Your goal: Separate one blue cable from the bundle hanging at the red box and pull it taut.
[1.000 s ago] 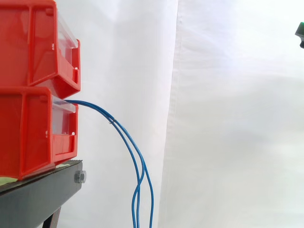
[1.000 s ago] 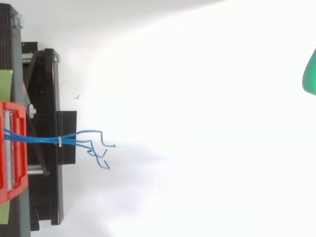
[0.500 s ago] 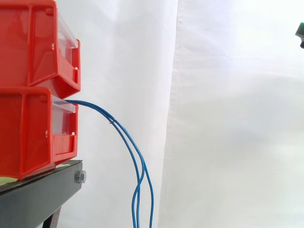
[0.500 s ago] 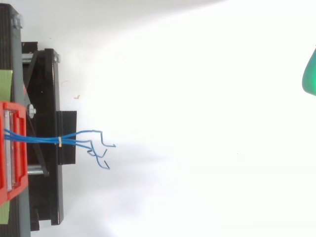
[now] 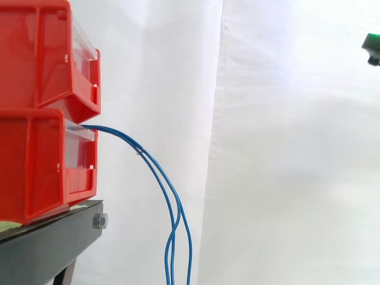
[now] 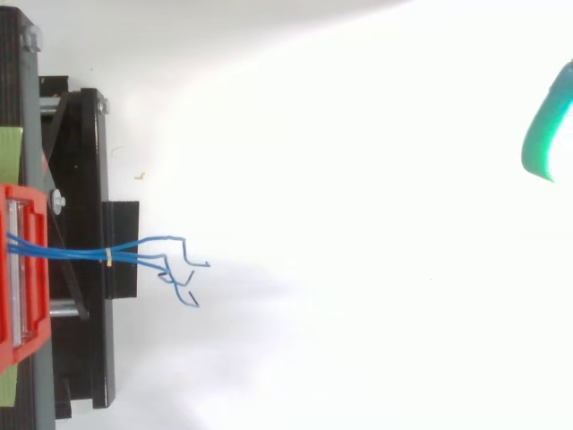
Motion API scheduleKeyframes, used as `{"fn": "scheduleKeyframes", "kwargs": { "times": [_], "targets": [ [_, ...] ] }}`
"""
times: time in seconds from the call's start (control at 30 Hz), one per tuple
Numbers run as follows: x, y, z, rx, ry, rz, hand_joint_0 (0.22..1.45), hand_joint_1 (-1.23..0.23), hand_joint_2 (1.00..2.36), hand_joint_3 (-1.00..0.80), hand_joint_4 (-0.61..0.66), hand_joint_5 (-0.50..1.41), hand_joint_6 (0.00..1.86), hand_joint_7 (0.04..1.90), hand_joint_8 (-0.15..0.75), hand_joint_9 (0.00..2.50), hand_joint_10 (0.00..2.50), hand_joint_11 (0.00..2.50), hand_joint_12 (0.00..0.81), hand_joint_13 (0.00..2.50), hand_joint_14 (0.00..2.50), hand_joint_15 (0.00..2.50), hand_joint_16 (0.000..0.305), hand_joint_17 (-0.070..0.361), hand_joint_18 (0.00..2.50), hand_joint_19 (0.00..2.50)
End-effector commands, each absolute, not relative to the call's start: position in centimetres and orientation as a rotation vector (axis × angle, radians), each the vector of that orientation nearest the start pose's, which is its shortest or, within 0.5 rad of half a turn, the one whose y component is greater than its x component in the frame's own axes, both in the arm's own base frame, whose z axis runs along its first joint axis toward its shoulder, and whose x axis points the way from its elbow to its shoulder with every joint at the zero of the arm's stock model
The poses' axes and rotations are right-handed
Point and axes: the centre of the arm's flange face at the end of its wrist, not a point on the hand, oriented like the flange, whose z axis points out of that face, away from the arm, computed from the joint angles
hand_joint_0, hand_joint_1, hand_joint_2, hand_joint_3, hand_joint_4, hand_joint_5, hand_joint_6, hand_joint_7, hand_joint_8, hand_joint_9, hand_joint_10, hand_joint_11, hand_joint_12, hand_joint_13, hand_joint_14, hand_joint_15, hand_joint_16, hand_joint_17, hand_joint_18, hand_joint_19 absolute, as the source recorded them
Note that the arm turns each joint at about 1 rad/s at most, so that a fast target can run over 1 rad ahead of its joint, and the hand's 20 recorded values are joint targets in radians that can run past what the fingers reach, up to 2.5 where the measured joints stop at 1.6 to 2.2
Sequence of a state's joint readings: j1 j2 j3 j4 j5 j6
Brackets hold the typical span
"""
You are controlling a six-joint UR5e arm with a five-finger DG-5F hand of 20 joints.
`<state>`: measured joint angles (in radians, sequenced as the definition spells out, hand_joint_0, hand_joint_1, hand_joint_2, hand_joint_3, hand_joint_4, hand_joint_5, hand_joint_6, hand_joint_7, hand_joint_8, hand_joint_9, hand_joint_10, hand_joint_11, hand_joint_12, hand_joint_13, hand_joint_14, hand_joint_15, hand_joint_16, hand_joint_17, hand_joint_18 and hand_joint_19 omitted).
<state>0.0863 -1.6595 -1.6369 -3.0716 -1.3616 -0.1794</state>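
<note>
Several thin blue cables [image 5: 138,149] hang from the red box [image 5: 35,166]; they look soft and light; best pinch one low down; cannot tell if the hand [image 6: 537,143] is spread

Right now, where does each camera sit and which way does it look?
Side view: beside the work at about its height, looking level across at the stacked red bins and the blue cables drooping from the lower one; a green-glowing bit of the hand at the right edge.
Top view: above, looking straight down on the black stand; the hand at the right edge.
Shared: bins, cables, hand.
</note>
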Motion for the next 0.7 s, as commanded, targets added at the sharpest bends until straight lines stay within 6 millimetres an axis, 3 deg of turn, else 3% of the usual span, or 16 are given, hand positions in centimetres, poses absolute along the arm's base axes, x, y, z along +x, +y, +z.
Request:
{"fn": "scheduleKeyframes", "kwargs": {
  "times": [0.0, 0.17, 0.37, 0.67],
  "targets": [
    [53.7, -10.8, 40.6, 1.194, 1.261, 0.922, 0.59, -0.62, 1.01, -0.41, 0.26, -0.19, 0.5, 0.89, 0.302, 0.69, 0.02, 0.47, 0.382, 0.73, 0.02, 0.52, 0.048, 0.109, 0.66, 0.54],
    [54.8, -10.5, 40.5, 1.182, 1.237, 0.917, 0.59, -0.62, 1.01, -0.41, 0.26, -0.19, 0.5, 0.89, 0.305, 0.7, 0.02, 0.48, 0.382, 0.74, 0.02, 0.52, 0.048, 0.108, 0.65, 0.53],
    [56.8, -10.3, 37.3, 1.207, 1.248, 0.876, 0.59, -0.62, 1.01, -0.41, 0.26, -0.19, 0.5, 0.89, 0.303, 0.7, 0.01, 0.48, 0.38, 0.74, 0.02, 0.52, 0.048, 0.108, 0.66, 0.54],
    [59.9, -9.4, 34.1, 1.18, 1.187, 0.892, 0.59, -0.62, 1.01, -0.41, 0.26, -0.19, 0.5, 0.89, 0.303, 0.7, 0.01, 0.48, 0.378, 0.74, 0.02, 0.52, 0.048, 0.108, 0.66, 0.53]
  ]
}}
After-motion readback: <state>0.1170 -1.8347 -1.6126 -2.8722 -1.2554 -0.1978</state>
